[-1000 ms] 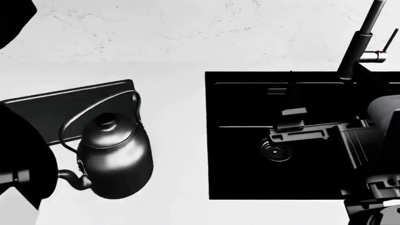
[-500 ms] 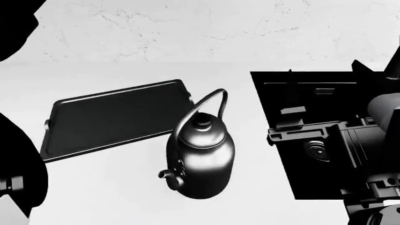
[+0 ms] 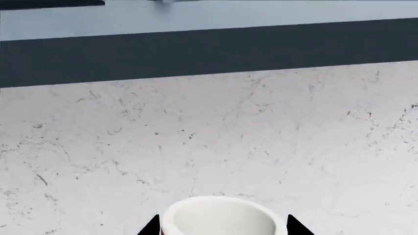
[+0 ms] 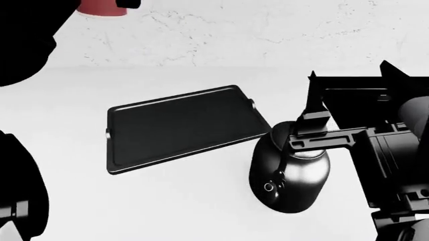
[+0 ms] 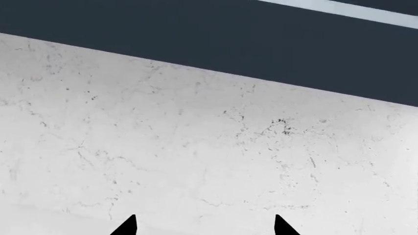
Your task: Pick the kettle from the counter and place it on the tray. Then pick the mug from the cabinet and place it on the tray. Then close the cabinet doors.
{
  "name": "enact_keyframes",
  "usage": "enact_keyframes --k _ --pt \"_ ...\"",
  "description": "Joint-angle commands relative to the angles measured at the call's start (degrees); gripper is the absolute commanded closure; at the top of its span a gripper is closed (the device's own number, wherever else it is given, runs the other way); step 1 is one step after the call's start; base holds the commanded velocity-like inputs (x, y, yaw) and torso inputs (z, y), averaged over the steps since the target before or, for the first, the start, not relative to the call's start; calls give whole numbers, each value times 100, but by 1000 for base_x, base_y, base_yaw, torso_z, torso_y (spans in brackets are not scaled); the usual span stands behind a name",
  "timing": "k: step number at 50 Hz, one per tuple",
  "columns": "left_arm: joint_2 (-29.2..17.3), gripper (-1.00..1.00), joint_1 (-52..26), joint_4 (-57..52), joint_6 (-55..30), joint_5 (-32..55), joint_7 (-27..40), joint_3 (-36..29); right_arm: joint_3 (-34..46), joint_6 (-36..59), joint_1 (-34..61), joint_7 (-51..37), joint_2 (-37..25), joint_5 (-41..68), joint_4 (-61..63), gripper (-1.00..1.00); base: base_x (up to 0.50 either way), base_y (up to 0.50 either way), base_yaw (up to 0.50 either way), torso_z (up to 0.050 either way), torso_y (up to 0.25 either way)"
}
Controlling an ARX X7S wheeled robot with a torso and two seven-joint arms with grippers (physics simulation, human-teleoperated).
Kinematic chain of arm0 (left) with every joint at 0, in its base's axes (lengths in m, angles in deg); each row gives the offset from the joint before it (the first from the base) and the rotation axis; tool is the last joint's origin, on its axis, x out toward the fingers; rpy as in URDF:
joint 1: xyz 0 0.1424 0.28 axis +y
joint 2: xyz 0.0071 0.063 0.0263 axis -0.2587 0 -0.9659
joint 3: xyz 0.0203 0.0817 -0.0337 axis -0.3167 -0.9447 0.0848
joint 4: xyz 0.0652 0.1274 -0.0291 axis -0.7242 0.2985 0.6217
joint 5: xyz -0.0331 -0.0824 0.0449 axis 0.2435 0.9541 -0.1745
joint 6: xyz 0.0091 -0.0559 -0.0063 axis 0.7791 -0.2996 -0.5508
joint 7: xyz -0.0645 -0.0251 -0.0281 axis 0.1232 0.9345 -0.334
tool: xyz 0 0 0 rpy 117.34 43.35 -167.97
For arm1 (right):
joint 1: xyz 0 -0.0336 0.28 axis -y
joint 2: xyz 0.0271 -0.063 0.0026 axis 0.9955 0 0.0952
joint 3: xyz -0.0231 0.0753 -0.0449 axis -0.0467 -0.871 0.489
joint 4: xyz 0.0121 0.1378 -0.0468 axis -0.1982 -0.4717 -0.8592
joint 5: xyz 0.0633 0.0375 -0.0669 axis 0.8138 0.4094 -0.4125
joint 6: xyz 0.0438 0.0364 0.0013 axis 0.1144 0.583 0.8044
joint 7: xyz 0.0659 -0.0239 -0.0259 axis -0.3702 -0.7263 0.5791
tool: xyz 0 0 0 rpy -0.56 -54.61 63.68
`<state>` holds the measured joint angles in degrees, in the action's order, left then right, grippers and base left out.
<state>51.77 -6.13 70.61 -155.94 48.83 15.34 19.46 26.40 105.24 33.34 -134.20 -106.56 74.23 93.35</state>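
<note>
The left gripper holds the mug: one black fingertip stands at each side of the white-lined rim, pressed close against it, and the mug's open mouth faces toward the wrist. Beyond the mug, straight ahead of that gripper, stands a veined marble wall, and past the wall's far edge run a dark band and a paler strip. In the head view the mug shows only as a red patch at the top left, raised in front of the wall, with the black left arm beside it, well apart from everything on the counter. The right gripper is spread wide and holds nothing; its two dark fingertips point at the same marble wall, with only wall between them and a dark band above it. Below the right arm, the kettle stands on the counter, its upper part partly hidden by the arm's black links, so whether the arm touches it cannot be told. The kettle is not on the tray; it sits just beside the tray's corner nearest the right arm, at most brushing the rim. The tray lies flat on the counter, on the side of the kettle away from the right arm and nearer the wall.
</note>
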Motion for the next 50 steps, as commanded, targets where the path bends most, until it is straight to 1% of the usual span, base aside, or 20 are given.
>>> enact_keyframes --k 1,6,13,22,32,38,41,44,50 --pt "-24 100 489 471 737 -284 -203 -319 -142 90 395 -318 -189 629 5 -100 0 0 0 0 0" --pt "40 100 826 1037 1397 -650 -412 -669 -127 300 1012 -757 -368 1342 49 -100 0 0 0 0 0" --pt "267 100 1071 2426 2519 -1298 -725 -1177 -152 335 1392 -1016 -498 1787 8 -100 0 0 0 0 0" --pt "624 100 894 4357 3622 -1784 -958 -1383 -133 327 1418 -1008 -498 1779 -20 -100 0 0 0 0 0" --pt "893 100 646 6103 4447 -2045 -1099 -1420 -136 253 1216 -867 -451 1537 -7 -100 0 0 0 0 1" --pt "1070 100 466 7350 5084 -2176 -1184 -1410 -118 208 1048 -740 -412 1328 -41 -100 0 0 0 0 0" --pt "1080 100 443 7653 5234 -2203 -1239 -1415 -111 188 982 -688 -404 1244 -53 -100 0 0 0 0 0" --pt "1025 100 535 7640 5213 -2188 -1306 -1422 -110 172 952 -667 -405 1208 -58 -100 0 0 0 0 0" --pt "870 100 872 7076 4851 -2125 -1378 -1481 -58 160 895 -628 -358 1099 -65 -100 0 0 0 0 2"
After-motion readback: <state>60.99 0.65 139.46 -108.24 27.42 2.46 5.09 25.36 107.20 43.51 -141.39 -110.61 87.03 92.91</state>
